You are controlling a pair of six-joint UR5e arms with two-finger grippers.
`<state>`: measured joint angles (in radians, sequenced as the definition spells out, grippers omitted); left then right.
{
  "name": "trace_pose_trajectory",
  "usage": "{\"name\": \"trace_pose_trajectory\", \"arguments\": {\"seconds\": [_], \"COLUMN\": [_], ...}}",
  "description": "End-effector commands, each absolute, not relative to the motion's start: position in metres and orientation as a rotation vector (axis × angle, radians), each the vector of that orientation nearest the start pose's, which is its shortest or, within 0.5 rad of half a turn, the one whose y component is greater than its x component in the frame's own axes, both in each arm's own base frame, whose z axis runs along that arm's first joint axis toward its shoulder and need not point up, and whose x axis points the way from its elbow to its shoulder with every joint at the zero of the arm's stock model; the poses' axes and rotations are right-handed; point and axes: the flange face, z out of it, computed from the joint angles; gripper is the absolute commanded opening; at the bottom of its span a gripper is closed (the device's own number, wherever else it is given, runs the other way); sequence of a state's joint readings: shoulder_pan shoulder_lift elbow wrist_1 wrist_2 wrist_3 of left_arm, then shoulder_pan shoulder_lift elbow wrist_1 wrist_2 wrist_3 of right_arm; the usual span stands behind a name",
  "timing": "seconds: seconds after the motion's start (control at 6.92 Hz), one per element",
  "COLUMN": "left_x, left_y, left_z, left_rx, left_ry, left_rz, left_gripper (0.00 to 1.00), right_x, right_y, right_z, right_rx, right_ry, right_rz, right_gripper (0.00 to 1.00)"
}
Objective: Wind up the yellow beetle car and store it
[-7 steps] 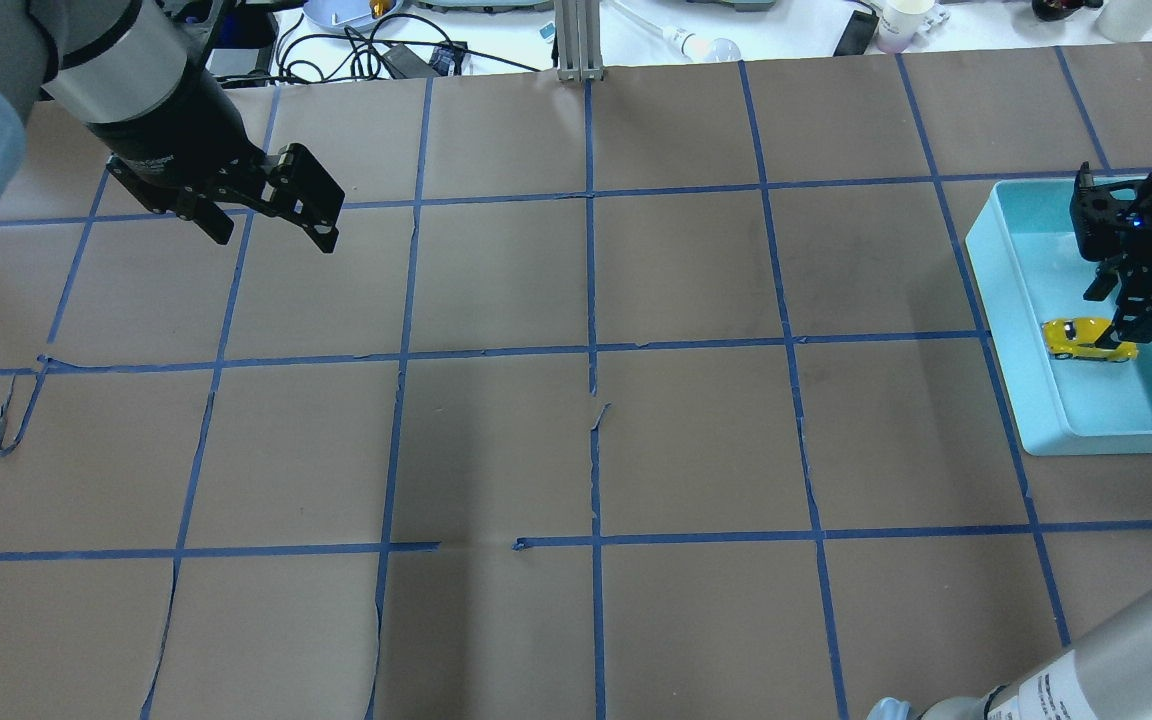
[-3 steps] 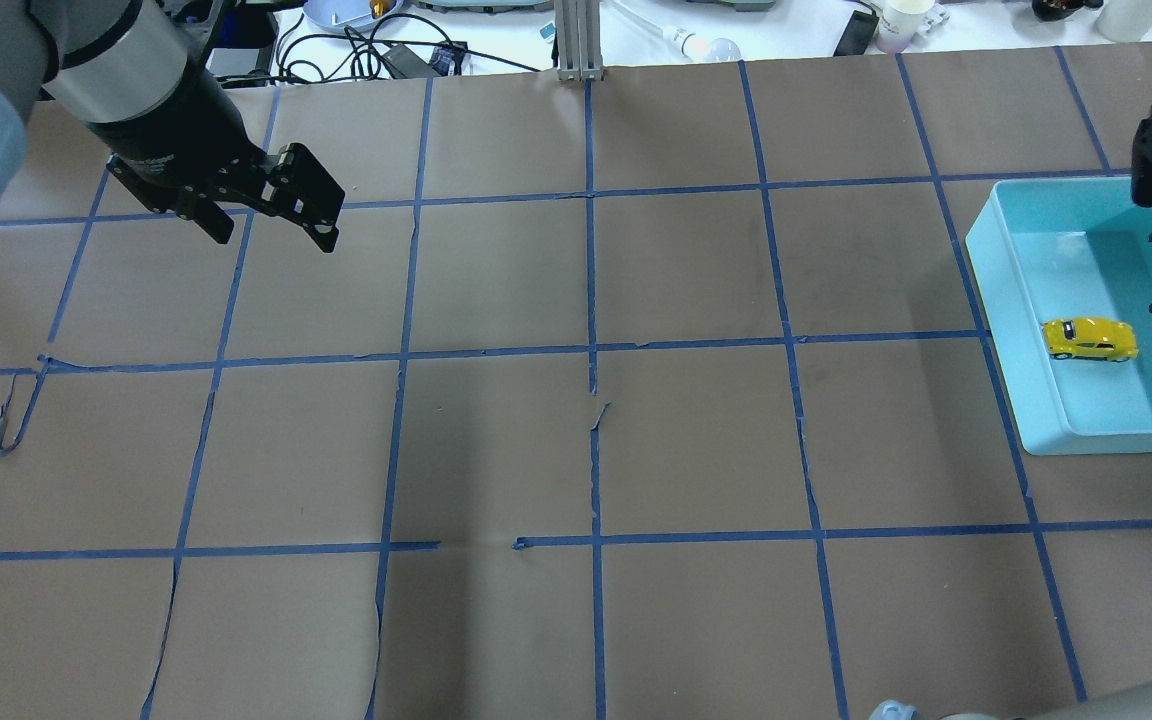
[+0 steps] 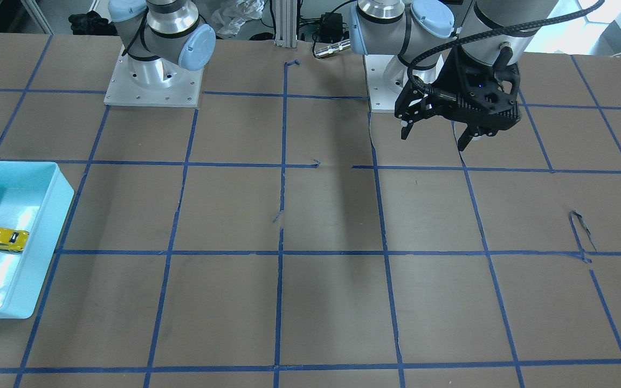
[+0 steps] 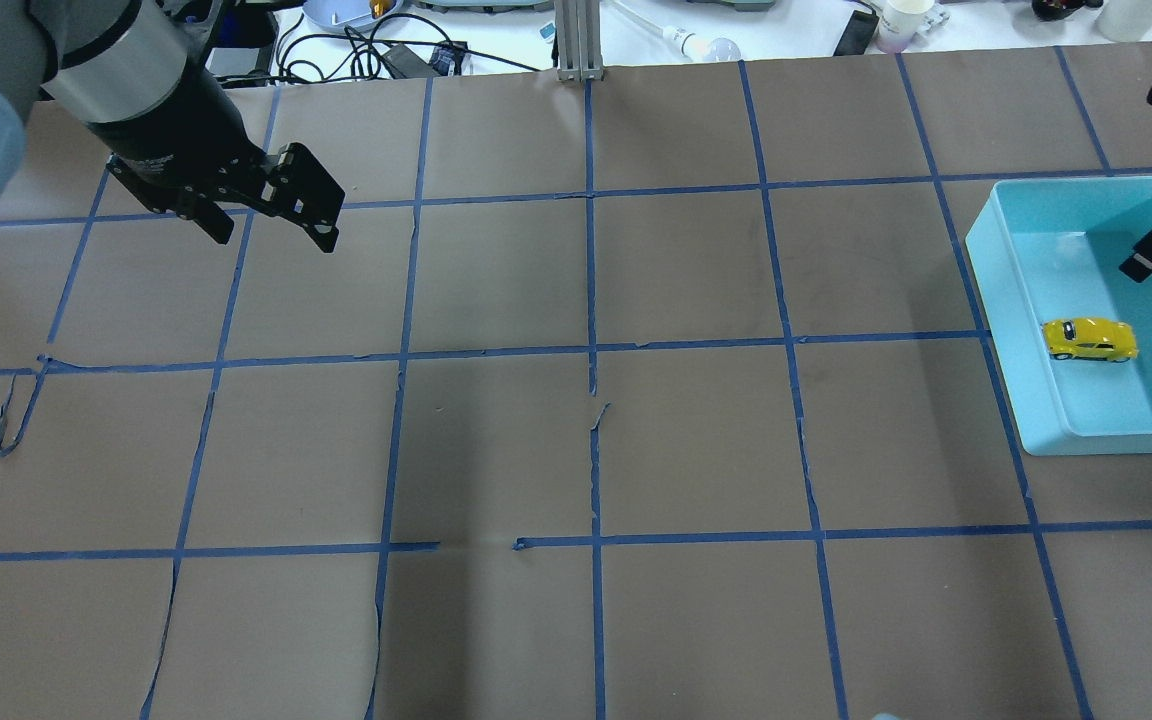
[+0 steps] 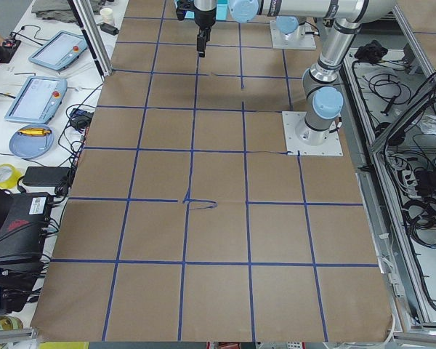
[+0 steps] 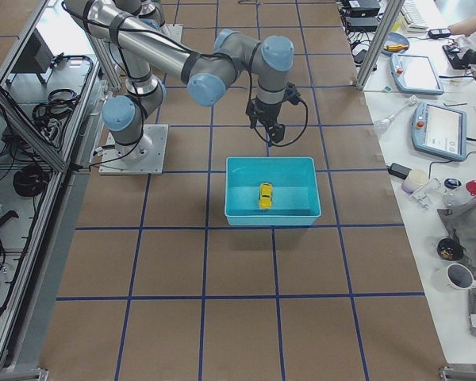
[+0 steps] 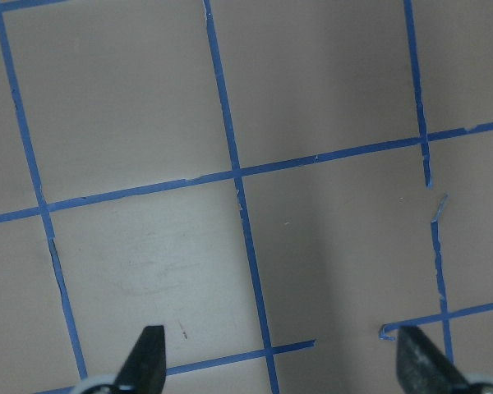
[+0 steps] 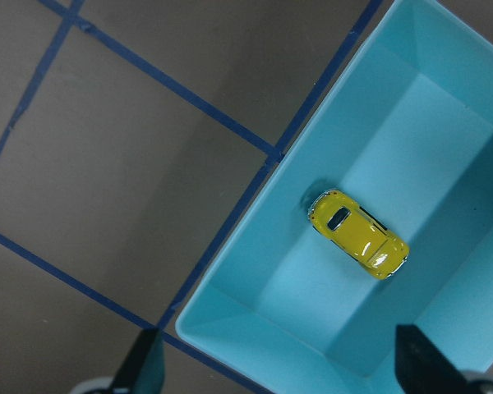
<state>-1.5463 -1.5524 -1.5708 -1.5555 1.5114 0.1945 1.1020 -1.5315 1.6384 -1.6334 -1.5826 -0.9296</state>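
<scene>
The yellow beetle car (image 4: 1089, 339) rests on its wheels on the floor of a light blue bin (image 4: 983, 255) at the table's right end. It also shows in the front view (image 3: 2, 239), the right side view (image 6: 265, 194) and the right wrist view (image 8: 359, 234). My right gripper (image 4: 1143, 185) is open and empty, raised above the bin's far part, clear of the car; its fingertips (image 8: 148, 355) frame the wrist view. My left gripper (image 4: 274, 238) is open and empty, high over the far left of the table (image 3: 433, 139).
Brown paper with a blue tape grid covers the table (image 4: 586, 450). Torn tape curls lie at the left (image 4: 11, 420) and centre (image 4: 598, 412). Cables, a cup and clutter sit beyond the far edge (image 4: 386, 50). A metal post (image 4: 576, 40) stands at the far middle.
My right gripper has left the car, risen and drawn back toward the table's far right edge. The car stays where it was in the bin. The left arm has not moved.
</scene>
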Motion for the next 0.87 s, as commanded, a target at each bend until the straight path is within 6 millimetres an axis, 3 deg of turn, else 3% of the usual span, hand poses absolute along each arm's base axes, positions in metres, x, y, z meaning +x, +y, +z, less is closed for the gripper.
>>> {"name": "trace_pose_trajectory", "arguments": {"seconds": [0.0, 0.14, 0.43, 0.58, 0.72], "left_x": [-0.127, -0.125, -0.117, -0.117, -0.117], "left_y": [-0.491, -0.491, -0.493, -0.493, -0.493], "left_z": [0.499, 0.499, 0.499, 0.498, 0.498], "left_rx": [0.276, 0.276, 0.254, 0.256, 0.256], "left_ry": [3.185, 3.183, 3.186, 3.186, 3.186], "left_rz": [-0.064, -0.064, -0.065, -0.063, -0.063], "left_gripper": [1.0, 1.0, 1.0, 1.0, 1.0], "right_x": [-0.032, -0.004, 0.05, 0.086, 0.102], "right_y": [-0.494, -0.487, -0.482, -0.476, -0.471], "right_z": [0.478, 0.488, 0.491, 0.492, 0.489], "right_rx": [-0.143, 0.018, 0.146, 0.154, 0.161], "right_ry": [3.085, 3.107, 3.116, 3.125, 3.124], "right_rz": [0.09, 0.069, 0.068, 0.069, 0.107], "right_gripper": [1.0, 1.0, 1.0, 1.0, 1.0]}}
